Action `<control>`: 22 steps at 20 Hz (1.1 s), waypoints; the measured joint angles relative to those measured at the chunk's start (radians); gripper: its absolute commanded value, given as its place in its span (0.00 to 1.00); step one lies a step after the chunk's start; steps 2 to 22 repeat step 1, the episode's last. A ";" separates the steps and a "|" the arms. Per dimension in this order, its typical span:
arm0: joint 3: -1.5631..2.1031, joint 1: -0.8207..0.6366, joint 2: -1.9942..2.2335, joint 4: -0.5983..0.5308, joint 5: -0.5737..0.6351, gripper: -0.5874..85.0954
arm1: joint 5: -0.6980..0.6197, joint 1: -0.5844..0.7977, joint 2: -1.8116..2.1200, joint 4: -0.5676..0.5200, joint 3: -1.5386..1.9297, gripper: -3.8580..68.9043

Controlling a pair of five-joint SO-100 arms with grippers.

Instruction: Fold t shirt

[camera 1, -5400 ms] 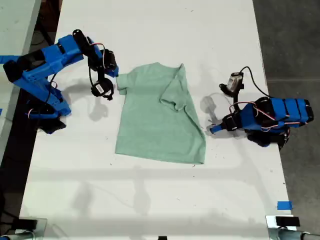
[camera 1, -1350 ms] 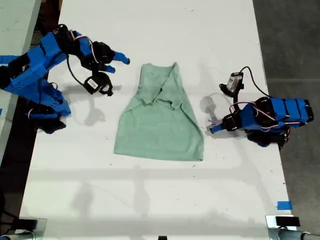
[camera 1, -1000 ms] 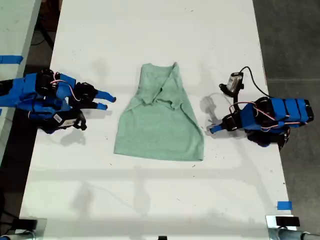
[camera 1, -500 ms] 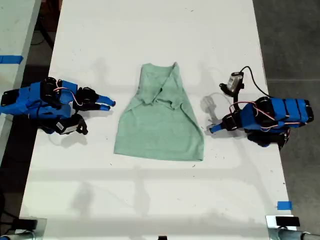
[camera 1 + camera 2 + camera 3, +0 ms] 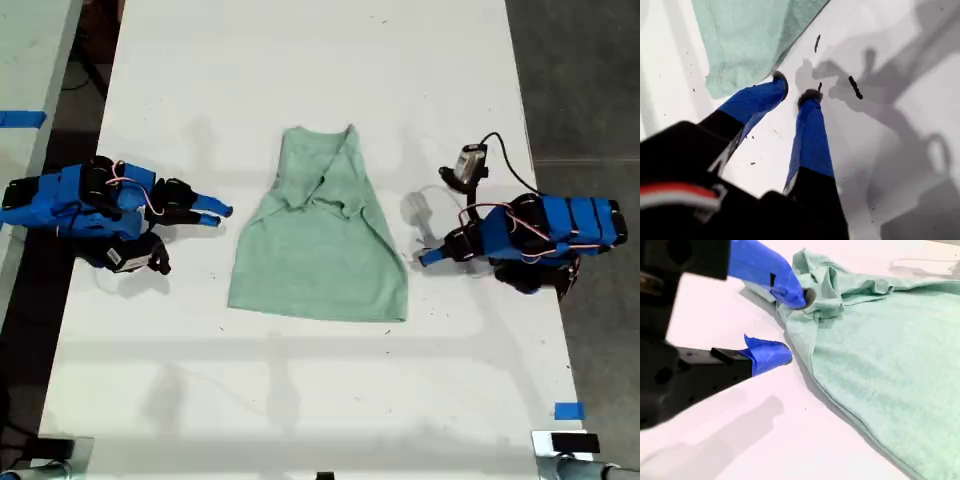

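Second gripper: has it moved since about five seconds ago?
Yes. My second gripper has left the t shirt sleeve and dropped toward the exterior view's bottom. Bare table now separates it from the cloth.

Both arms lie low, my first pincer (image 5: 792, 90) and my second pincer (image 5: 795, 325) parted, empty.

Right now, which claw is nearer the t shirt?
My first claw, at the exterior view's right: its tips nearly touch the t shirt; my second claw stands farther off.
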 measured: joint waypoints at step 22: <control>0.000 0.000 0.000 0.000 0.000 0.12 | 0.000 0.000 0.000 0.000 0.000 0.16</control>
